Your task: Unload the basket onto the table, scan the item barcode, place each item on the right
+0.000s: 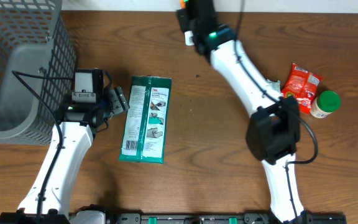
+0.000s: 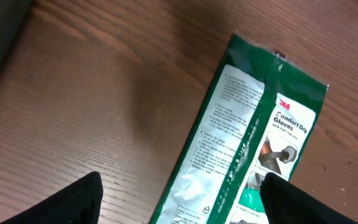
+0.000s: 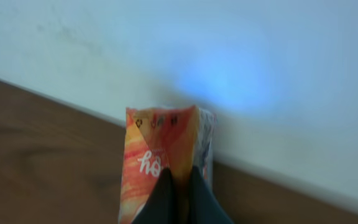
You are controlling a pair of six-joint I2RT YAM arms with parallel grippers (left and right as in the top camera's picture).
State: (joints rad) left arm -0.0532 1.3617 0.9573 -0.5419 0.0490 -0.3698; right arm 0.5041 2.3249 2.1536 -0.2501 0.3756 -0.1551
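My right gripper [image 3: 180,179] is shut on an orange packet [image 3: 157,149] with white lettering, held upright near the pale wall at the table's back edge. From overhead only an orange corner of that packet [image 1: 180,3] shows above the right gripper [image 1: 188,17] at the top edge. No barcode shows on it. My left gripper [image 2: 182,200] stands open well above the table, its dark fingers [image 2: 73,202] either side of the lower part of a flat green glove package [image 2: 253,143]. Overhead, that green package [image 1: 146,118] lies lengthwise right of the left gripper [image 1: 118,99].
A grey wire basket [image 1: 17,68] fills the back left corner. A red snack packet [image 1: 301,84] and a green-capped bottle [image 1: 325,104] lie at the right. The right arm [image 1: 247,74] stretches diagonally across the table's right half.
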